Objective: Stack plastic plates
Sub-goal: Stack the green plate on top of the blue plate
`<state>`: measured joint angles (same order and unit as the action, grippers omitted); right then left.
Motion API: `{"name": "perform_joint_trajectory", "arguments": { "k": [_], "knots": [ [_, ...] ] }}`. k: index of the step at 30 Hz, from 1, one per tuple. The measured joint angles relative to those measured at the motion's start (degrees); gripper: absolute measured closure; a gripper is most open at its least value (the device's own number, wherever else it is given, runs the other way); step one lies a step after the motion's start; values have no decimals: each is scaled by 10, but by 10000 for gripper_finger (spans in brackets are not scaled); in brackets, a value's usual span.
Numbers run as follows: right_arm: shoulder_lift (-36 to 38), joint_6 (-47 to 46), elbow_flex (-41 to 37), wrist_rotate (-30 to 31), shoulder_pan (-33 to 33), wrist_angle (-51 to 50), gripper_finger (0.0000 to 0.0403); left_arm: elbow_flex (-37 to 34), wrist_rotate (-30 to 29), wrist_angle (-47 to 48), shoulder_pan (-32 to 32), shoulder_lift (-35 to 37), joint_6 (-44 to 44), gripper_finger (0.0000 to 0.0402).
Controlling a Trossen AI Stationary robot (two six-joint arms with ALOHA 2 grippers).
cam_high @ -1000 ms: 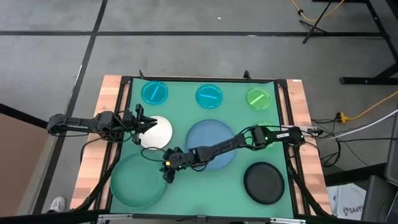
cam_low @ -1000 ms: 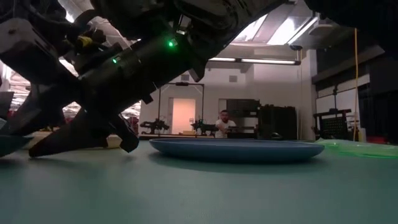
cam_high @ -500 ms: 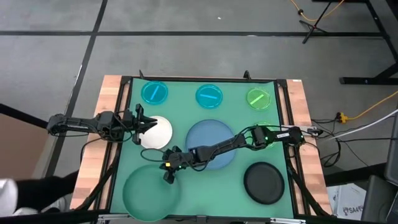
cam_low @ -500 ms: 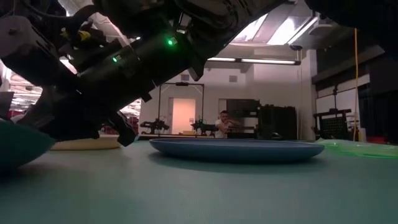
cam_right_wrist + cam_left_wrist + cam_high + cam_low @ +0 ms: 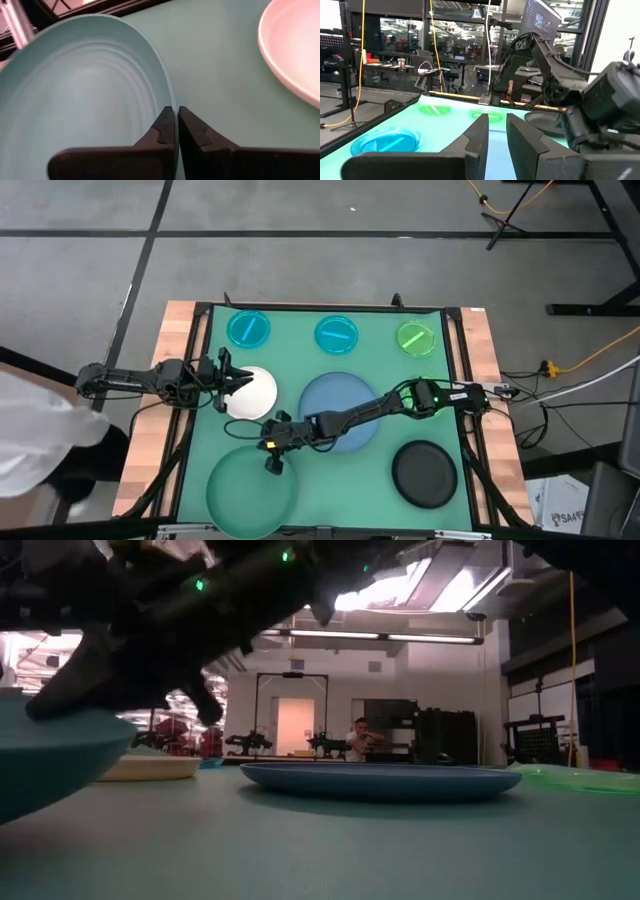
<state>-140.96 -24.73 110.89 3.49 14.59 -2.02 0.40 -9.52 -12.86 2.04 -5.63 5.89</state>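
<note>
Teal is the colour of the big plate point(image 5: 250, 490) that I have now in the right claw point(image 5: 271, 462). It lies at the near left of the worktop point(image 5: 385, 365), and its near edge goes over the front rim. In the right wrist view the two fingers point(image 5: 165, 131) are pinched on the rim of this plate point(image 5: 75, 100), one on each side of the edge, almost closed. In the low view the plate point(image 5: 50, 755) looks raised and a little tilted.

The blue plate point(image 5: 338, 412) sits in the middle, partly under my right arm. The white plate point(image 5: 252, 392) is just left of it, and the left claw point(image 5: 226, 379) waits at its edge; I cannot tell if it is open or closed. The black plate point(image 5: 424, 472) is at the near right. Along the far side stand two cyan plates point(image 5: 248, 329) point(image 5: 336, 334) and a green plate point(image 5: 415, 338).

I judge the step in hand is moving the teal plate, and nothing is stacked yet. For the next move I should keep the pinch firm, carry the plate toward the blue one, centre it above and lower it flat before I let go. A thin rim can slip, so I would go slowly.
</note>
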Motion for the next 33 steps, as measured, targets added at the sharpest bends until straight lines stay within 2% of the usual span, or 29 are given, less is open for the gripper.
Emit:
{"name": "perform_joint_trajectory", "arguments": {
  "k": [12, 22, 33],
  "knots": [
    [47, 41, 0, 41, -13, -127, 403, 0, 0, 4, 0, 0, 0, 341],
    [76, 68, 1, 54, -20, -184, 403, 0, 0, 8, 0, 0, 0, 341],
    [98, 100, 1, 96, -23, -248, 403, 0, 0, 8, 0, 0, 0, 341]
  ]
}}
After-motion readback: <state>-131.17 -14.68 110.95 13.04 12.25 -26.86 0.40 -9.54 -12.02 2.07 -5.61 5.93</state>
